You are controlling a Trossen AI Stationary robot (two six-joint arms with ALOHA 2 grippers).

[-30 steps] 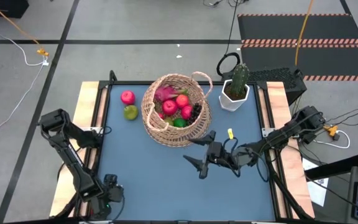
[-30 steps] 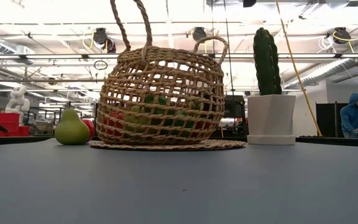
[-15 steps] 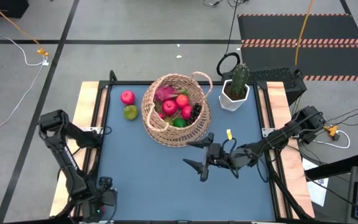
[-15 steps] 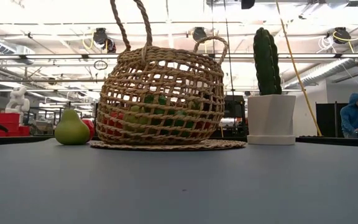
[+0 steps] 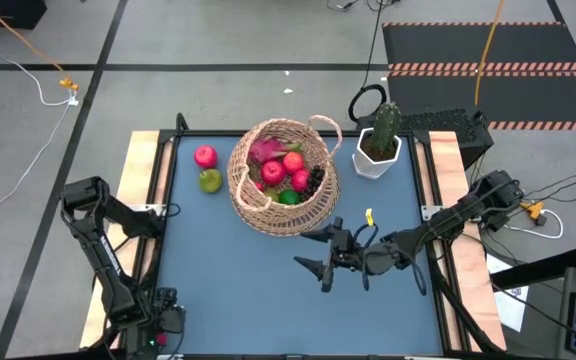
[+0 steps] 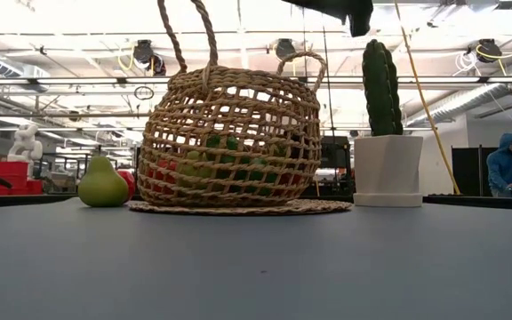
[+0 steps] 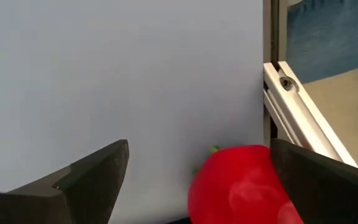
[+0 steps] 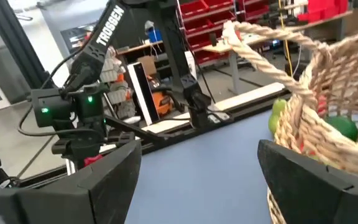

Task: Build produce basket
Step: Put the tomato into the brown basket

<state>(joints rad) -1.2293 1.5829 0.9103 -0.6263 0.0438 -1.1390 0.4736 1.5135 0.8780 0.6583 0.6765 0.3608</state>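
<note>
The basket point(image 5: 284, 177) stands upper centre on the table point(image 5: 238, 270), already holding produce. An apple point(image 5: 205, 156) and pear point(image 5: 210, 180) lie just left of it, awaiting loading. The right end effector point(image 5: 320, 253) hovers below the basket, open and empty. The left end effector point(image 7: 191, 180), lower left, is open around a red fruit point(image 7: 244, 186).

A tan open weave is shown by the basket point(image 5: 284, 178), and the table point(image 5: 238, 275) beneath it is coloured dull blue. Inside the basket, red apples point(image 5: 273, 172), a pink dragon fruit point(image 5: 264, 150), dark grapes point(image 5: 315, 180) and a green lime point(image 5: 289, 197) are seen. Outside it, a red apple point(image 5: 205, 156) and a yellow-green pear point(image 5: 210, 180) are found. A green cactus point(image 5: 385, 124) is held in a white pot point(image 5: 373, 161). A red fruit point(image 7: 244, 186) is framed by the left gripper's point(image 7: 197, 177) dark fingers.
</note>
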